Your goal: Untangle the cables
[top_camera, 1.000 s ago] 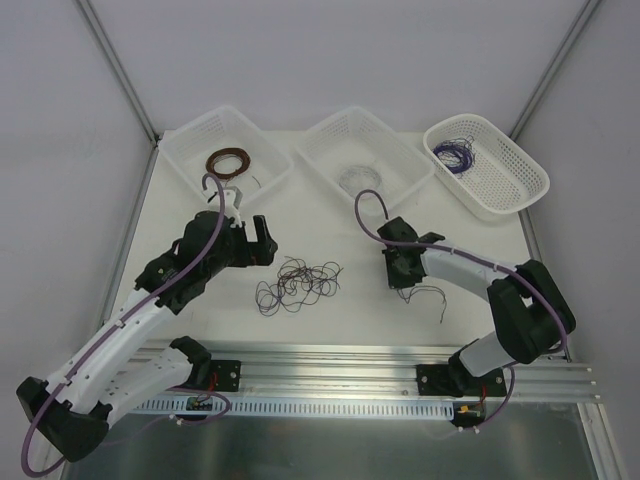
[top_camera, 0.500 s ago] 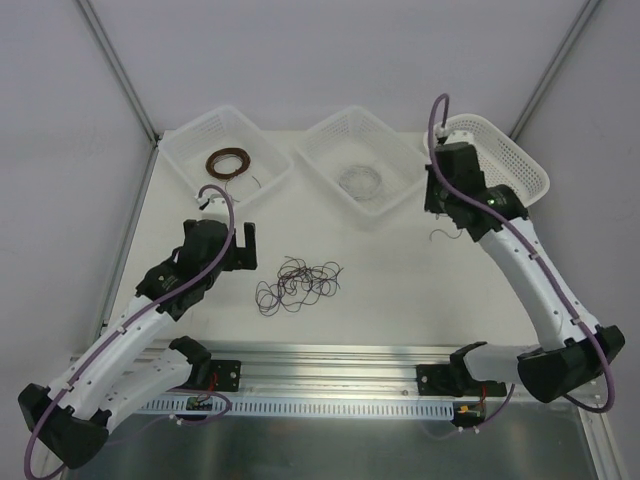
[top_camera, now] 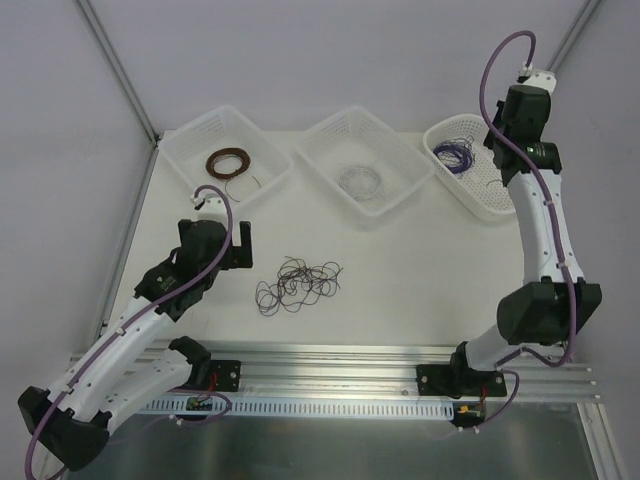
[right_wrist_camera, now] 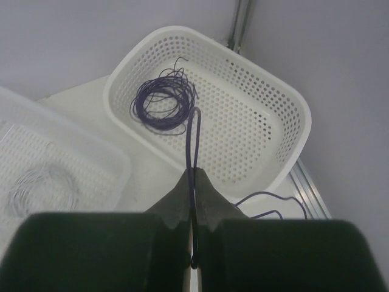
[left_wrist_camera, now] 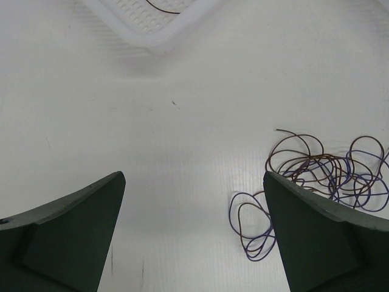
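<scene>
The left basket (top_camera: 200, 150) stands to the left of the middle basket (top_camera: 345, 135), almost touching it at the corner, and holds a neatly wound brown ring coil (top_camera: 228, 161). The left gripper (left_wrist_camera: 193, 182) hovers over the bare table (top_camera: 400, 270), to the left of the middle basket and nearer the arm bases. Its two dark fingers (left_wrist_camera: 73, 219) are spread wide apart with nothing between them. In the left wrist view a corner of the left basket lies beyond the fingers.

The cables (top_camera: 298, 284) lie loose on the table in front of the middle basket, on its near side and slightly to its left. They form a flat scribble of thin purple and dark brown loops, well apart from every basket. The clump sits just to the right of the left gripper, and in the left wrist view its nearest loops (left_wrist_camera: 322, 176) come close to the right-hand finger without touching it.

The middle basket itself holds a small whitish coil (top_camera: 358, 181). The right basket (top_camera: 505, 185) stands to its right, close by, with a purple coil (top_camera: 455, 155) lying in the end nearer the middle basket.

The right gripper (right_wrist_camera: 193, 182) hangs high over the near rim of the right basket, to the right of the middle basket. Its fingers are pressed together on a purple strand (right_wrist_camera: 193, 137), which rises from the tips as a narrow loop. More of the strand trails away to the right below the fingers.
</scene>
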Available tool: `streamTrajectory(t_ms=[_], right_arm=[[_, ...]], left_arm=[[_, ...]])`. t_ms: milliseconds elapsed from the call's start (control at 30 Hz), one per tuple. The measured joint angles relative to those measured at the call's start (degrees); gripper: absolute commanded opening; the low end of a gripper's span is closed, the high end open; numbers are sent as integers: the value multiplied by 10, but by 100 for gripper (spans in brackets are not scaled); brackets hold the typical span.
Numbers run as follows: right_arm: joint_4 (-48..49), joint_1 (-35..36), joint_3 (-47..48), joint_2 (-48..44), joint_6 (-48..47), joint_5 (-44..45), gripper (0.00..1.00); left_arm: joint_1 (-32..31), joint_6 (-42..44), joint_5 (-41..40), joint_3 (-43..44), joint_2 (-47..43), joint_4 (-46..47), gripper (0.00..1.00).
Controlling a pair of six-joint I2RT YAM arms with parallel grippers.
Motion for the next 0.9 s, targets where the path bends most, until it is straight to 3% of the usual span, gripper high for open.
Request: streamTrajectory(t_ms=[100, 200, 233, 300, 333, 433, 533, 700, 900], right_arm=[[34, -40, 33, 78, -5, -14, 1], [56, -74, 81, 157, -4, -31, 8], [63, -84, 100, 185, -2, -37, 19], [63, -101, 144, 241, 4, -49, 33], [64, -108, 167, 268, 7, -55, 46], [61, -118, 207, 320, 12, -73, 68], [45, -116, 206, 328, 19, -94, 81], [41, -105, 145, 269, 28, -120, 82], [23, -44, -26, 89, 57, -149, 81]], left_arm=[[0, 0, 0, 0, 7, 0, 99], [1, 0, 0, -3, 15, 0, 99], [3, 0, 0, -5, 18, 0, 99], [4, 0, 0, -6, 26, 0, 99], [5, 0, 0, -6, 31, 0, 99], [7, 1, 1, -6, 47, 0, 99], [7, 1, 8, -6, 59, 0, 99], [7, 2, 32, -6, 62, 0, 99], [7, 2, 76, -6, 72, 0, 99]])
